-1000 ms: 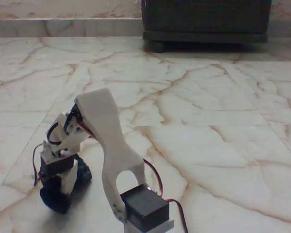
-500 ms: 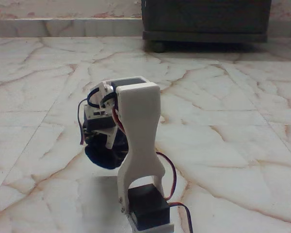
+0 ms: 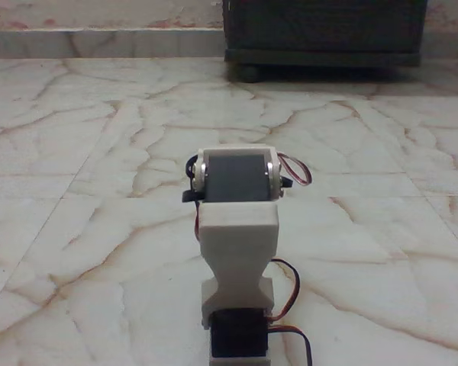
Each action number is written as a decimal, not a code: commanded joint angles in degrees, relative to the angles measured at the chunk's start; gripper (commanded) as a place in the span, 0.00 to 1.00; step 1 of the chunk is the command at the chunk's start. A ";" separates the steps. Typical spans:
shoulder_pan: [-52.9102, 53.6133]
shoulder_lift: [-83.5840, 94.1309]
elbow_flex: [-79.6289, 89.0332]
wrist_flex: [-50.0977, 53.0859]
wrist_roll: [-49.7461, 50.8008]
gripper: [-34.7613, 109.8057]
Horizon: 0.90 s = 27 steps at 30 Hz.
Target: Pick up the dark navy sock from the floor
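White arm (image 3: pixel 237 244) stands square-on over marble floor (image 3: pixel 382 183); hand's state cannot be told

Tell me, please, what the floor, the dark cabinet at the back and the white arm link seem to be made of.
The floor looks like polished marble tile: cream with rusty veins, glossy, with thin grout lines. The cabinet seems to be dark wood with a matte finish, though the picture is too blurred to show grain. The white arm link looks like matte plastic, possibly printed; its surface is plain, with no shine.
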 commanded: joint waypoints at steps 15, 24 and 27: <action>4.13 19.60 11.16 -6.50 -1.93 0.24; 5.45 21.62 29.36 -36.12 -4.31 0.24; 3.87 21.71 35.95 -46.41 -4.66 0.24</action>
